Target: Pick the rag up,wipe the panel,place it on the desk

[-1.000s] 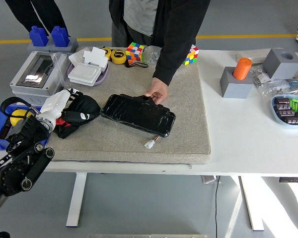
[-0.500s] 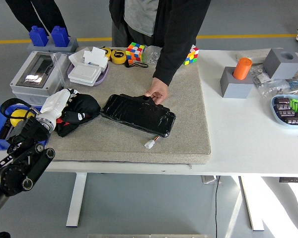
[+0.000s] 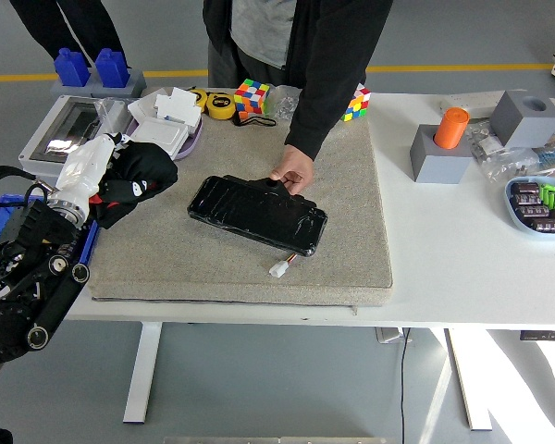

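Observation:
The black rag (image 3: 134,180) is bunched in my left hand (image 3: 97,176), which has a white cover, and is lifted over the left part of the grey mat (image 3: 351,240). My left arm comes in from the lower left. The glossy black panel (image 3: 257,213) lies at an angle in the middle of the mat. A person's hand (image 3: 294,172) rests on the panel's far edge and steadies it. My right hand is out of view.
A grey electrical box (image 3: 65,139) and a tray of white boxes (image 3: 162,129) stand at the back left. Puzzle cubes (image 3: 252,96) and a tape measure (image 3: 220,104) lie at the back. A grey block with an orange cylinder (image 3: 449,139) and a blue bowl (image 3: 539,205) stand on the right.
My left hand has lifted the rag and moved it up and away from the table's near edge, toward the back left. The panel and the person's hand have not moved.

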`<state>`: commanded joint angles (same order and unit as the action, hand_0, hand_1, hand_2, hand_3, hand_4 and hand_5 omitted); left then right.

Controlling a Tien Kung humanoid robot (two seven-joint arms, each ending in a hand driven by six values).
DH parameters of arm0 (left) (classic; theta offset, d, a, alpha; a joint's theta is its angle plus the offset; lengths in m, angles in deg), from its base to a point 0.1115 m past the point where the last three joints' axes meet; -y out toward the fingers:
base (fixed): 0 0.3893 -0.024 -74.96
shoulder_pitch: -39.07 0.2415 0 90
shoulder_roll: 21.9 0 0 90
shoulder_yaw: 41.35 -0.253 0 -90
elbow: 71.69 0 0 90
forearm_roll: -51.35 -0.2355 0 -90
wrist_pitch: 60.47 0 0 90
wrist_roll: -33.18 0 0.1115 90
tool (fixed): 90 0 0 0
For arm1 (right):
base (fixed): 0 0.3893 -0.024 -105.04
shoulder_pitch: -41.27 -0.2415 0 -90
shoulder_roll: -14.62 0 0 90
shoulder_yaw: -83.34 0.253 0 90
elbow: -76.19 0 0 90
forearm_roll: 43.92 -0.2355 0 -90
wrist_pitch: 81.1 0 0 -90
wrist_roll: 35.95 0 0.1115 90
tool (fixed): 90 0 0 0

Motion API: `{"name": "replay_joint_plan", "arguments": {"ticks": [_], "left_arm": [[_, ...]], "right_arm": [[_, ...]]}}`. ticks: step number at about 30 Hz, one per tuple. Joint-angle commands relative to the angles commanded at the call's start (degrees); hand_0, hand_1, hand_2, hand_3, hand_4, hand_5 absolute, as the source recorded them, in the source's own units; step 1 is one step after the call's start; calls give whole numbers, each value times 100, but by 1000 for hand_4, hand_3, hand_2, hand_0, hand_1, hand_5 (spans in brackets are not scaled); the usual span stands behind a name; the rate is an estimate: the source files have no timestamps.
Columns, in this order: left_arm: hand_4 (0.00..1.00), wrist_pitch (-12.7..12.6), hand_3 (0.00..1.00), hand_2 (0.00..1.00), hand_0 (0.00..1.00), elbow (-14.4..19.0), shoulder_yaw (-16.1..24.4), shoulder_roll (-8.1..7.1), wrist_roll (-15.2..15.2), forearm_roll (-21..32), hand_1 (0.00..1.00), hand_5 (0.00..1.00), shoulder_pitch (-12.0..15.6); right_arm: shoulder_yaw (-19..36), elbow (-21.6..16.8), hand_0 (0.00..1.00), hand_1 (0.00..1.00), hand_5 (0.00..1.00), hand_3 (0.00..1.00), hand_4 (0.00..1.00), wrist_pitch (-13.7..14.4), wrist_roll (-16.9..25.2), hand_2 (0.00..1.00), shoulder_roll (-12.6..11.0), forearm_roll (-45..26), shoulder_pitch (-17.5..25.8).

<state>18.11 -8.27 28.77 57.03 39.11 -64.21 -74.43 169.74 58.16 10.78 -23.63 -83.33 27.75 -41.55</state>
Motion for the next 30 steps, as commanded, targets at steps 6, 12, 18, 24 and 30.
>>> {"name": "replay_joint_plan", "arguments": {"ticks": [6,12,18,24,30], "left_arm": [[715,-25,562,483,263,11,-560,197,-43,202,421,2,-110],[715,-50,563,482,262,-246,-773,392,-77,167,421,2,-261],[719,-34,562,480,262,-436,-859,434,-41,148,418,2,-331],[718,-33,562,474,261,-465,-960,448,-70,253,414,2,-279],[720,-45,562,473,261,-327,-1156,468,-87,343,412,2,-275]], "right_arm": [[-45,-4,591,604,360,533,900,-6,3,536,-2,-23,-14],[-86,-12,591,604,359,533,900,-8,1,535,-15,-42,-22],[-90,-4,591,603,359,533,899,-12,-3,535,-35,-43,-12],[-100,-7,591,604,358,533,900,-12,2,536,-39,-43,14],[-103,-11,591,603,357,533,900,-13,5,536,-31,-46,10]]}}
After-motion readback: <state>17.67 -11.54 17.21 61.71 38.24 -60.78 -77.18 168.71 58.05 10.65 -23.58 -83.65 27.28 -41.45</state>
